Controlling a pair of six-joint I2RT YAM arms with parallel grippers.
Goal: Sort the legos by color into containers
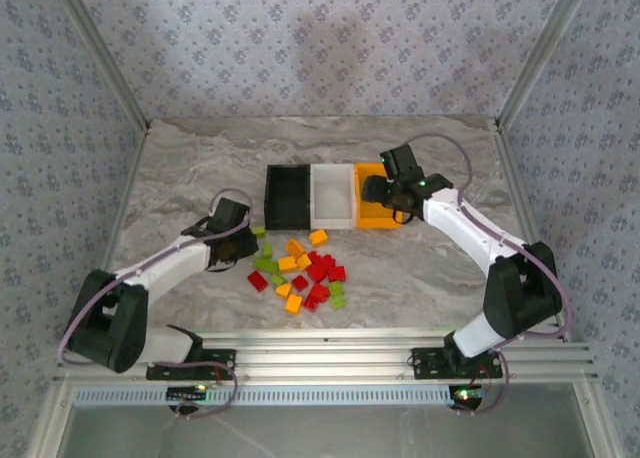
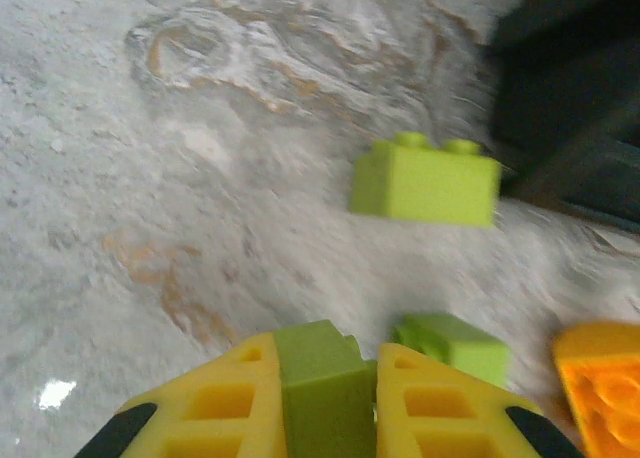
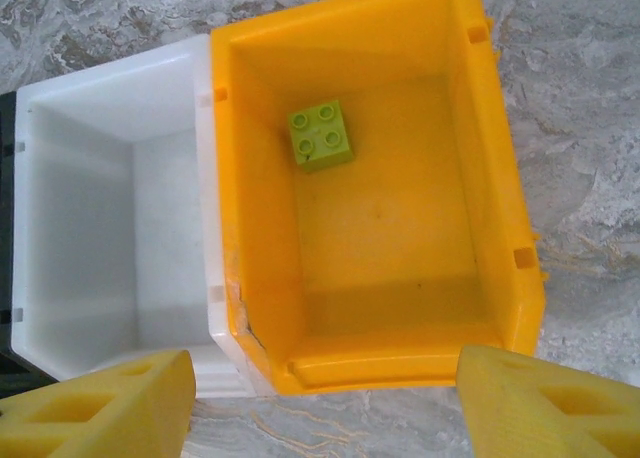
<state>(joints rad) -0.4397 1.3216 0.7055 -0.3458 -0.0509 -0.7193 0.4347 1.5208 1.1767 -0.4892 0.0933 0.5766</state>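
Legos (image 1: 305,273) mostly loose on table (image 1: 180,178) in front of bins; one binned green brick (image 3: 320,135) lies in orange bin (image 3: 250,178). Left jaws closed on held green brick (image 2: 318,398). Risks: brick slips on lift; neighbour brick (image 2: 455,343) just beside gets nudged; clash w/ right arm (image 1: 470,233), which hovers over orange bin. Right jaws apart, empty, pointing down. Left arm (image 1: 170,268) low, reaching pile's left edge.
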